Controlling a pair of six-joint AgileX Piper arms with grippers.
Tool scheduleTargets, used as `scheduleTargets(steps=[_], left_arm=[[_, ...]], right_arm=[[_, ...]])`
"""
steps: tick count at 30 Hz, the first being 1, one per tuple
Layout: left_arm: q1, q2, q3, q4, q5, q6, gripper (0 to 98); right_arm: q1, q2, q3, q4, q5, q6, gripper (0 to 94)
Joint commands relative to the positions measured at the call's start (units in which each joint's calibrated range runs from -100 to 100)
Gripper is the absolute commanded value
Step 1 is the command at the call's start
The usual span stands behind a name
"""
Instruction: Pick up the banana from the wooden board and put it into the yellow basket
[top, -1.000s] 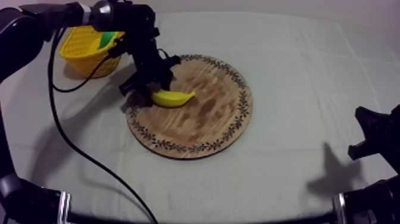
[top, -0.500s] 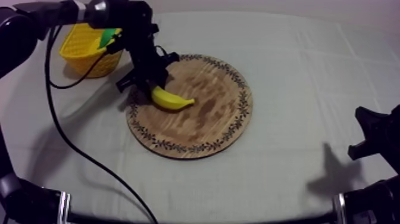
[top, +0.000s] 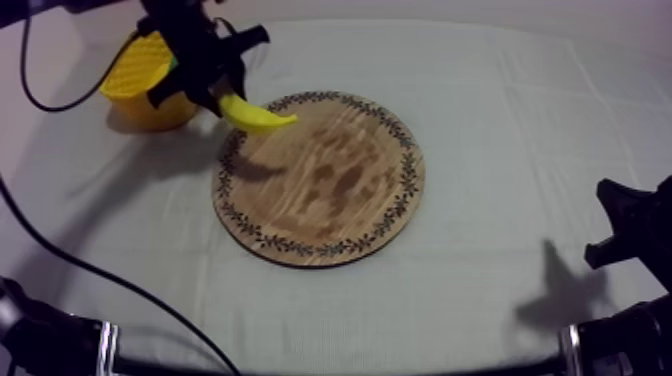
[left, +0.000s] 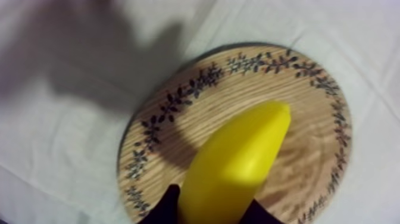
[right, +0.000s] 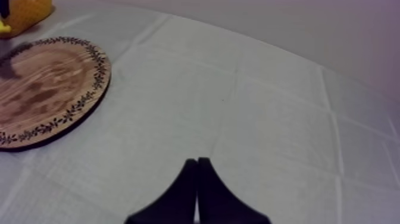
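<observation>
In the upper left of the top view the banana (top: 257, 117) is held by the left gripper (top: 222, 98) clear of the wooden board (top: 320, 200), over its upper left rim and just beside the yellow basket (top: 135, 80). In the left wrist view the black fingers (left: 165, 210) are seen pinching the banana from both sides. The right gripper (top: 622, 228) is found at the lower right edge, well apart from the board; its fingers are pressed together into a narrow wedge over the cloth (right: 268, 119).
</observation>
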Motion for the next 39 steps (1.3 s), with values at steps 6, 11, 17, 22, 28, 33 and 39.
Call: scheduleTargets(steps=[6, 11, 17, 22, 28, 33, 39], left_arm=[[-2.55, -18.2, 7.59, -2.76, -0.13, -5.64, 14.1], [-3.99, -27.2, 13.0, -5.15, 0.35, -9.45, 13.5], [-5.79, -34.1, 15.09, -7.79, 2.08, -14.31, 7.9], [-6.8, -35.99, 12.39, -10.57, 3.05, -16.9, 6.8], [-9.28, -33.95, 4.76, -12.34, 3.92, -19.41, 7.2], [-11.36, -29.71, -3.8, -13.45, 4.12, -22.15, 7.1], [-12.61, -22.56, -13.16, -16.05, 2.04, -23.91, 7.2]], right_arm=[[0.0, 0.0, -0.03, 0.0, -0.07, 0.0, 0.3], [0.0, 0.0, -0.03, 0.0, -0.07, 0.0, 0.3], [0.0, 0.0, -0.03, 0.0, -0.07, 0.0, 0.3], [0.0, 0.0, -0.03, 0.0, -0.07, 0.0, 0.3], [0.0, 0.0, -0.03, 0.0, -0.07, 0.0, 0.3], [0.0, 0.0, -0.03, 0.0, -0.07, 0.0, 0.3], [0.0, 0.0, -0.03, 0.0, -0.07, 0.0, 0.3]])
